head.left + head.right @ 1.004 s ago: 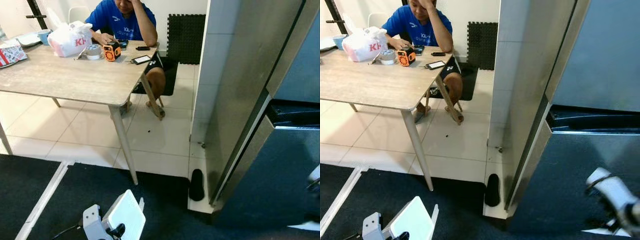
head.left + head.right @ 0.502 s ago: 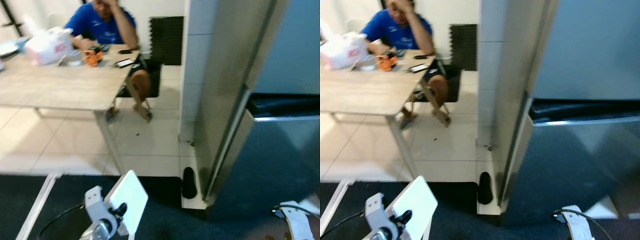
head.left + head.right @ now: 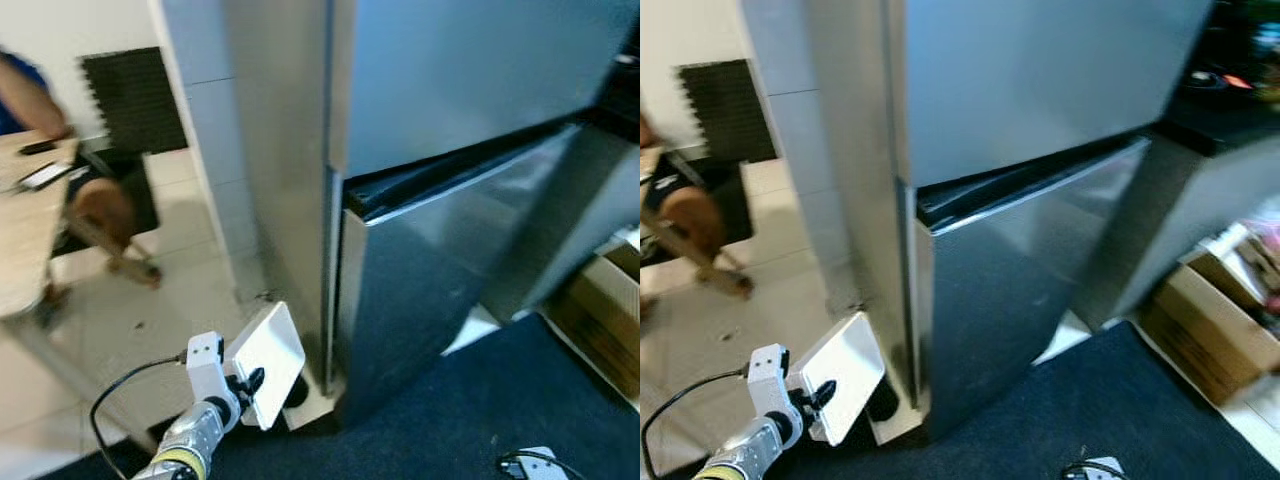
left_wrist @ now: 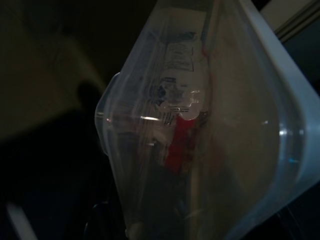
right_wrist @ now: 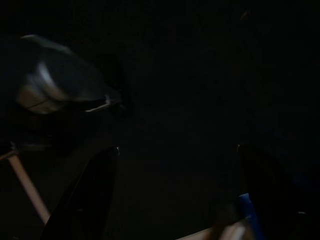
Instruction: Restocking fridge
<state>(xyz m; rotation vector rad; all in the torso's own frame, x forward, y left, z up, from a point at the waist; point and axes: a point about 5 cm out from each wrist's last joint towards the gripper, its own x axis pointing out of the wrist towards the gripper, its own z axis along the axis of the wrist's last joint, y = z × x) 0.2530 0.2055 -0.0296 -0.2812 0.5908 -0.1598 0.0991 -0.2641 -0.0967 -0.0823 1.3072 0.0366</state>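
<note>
Left gripper [image 3: 243, 388] low at the robot's left front, clamped onto a white plastic food container [image 3: 268, 362], held tilted on edge. In the left wrist view the container [image 4: 210, 125] is translucent with a thick white rim; something red and a printed label show through the wall, contents otherwise unclear. Black cable [image 3: 115, 395] loops off the left wrist.

Stainless two-door fridge [image 3: 450, 180] just beyond the held container and to its right, upper door closed, lower door closed, dark seam between upper and lower door. The container's far edge sits near the fridge's lower left corner; contact cannot be told. White tiled pillar [image 3: 200, 120] beside the fridge, on the container's far left.

Right gripper [image 5: 175, 195]: two dark fingers spread apart with nothing between them, arm hanging low, view very dark.

Off to the left gripper's left: a seated person's leg [image 3: 100, 205], wooden table edge [image 3: 25, 250] with a phone [image 3: 45, 175] on it. Cardboard box [image 3: 1210, 325] on the floor right of the fridge. Dark carpet [image 3: 480, 400] underfoot. Head views blurred.
</note>
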